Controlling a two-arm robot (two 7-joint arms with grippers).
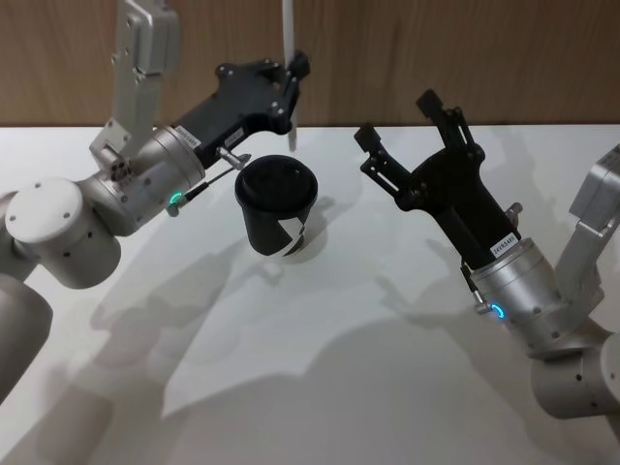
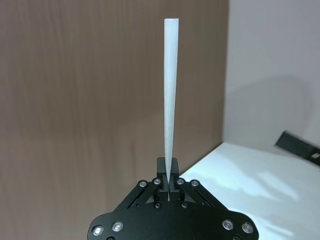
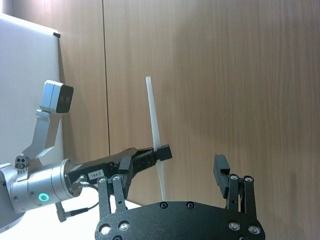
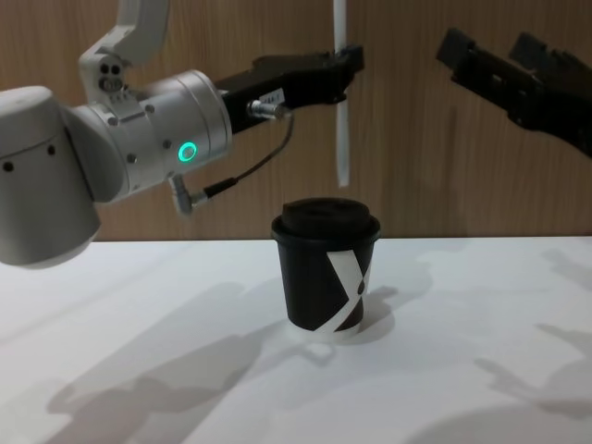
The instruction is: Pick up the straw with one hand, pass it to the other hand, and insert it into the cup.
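The white straw [image 4: 340,111] stands upright with my left gripper [image 4: 350,60] shut on it about midway along its length. Its lower end hangs just above the far side of the domed lid of the black cup [image 4: 326,273], which stands upright on the white table [image 1: 387,387]. From the head, the straw [image 1: 289,39] rises past the left gripper [image 1: 295,73], behind the cup [image 1: 279,208]. My right gripper [image 1: 397,118] is open and holds nothing, raised to the right of the cup. The left wrist view looks along the straw [image 2: 171,90] held in the left gripper [image 2: 169,187].
A wood-panelled wall [image 1: 436,58] runs close behind the table's far edge. Arm shadows lie across the table in front of the cup. From the right wrist, the open right gripper [image 3: 170,172] faces the straw [image 3: 154,120] and the left gripper [image 3: 162,152].
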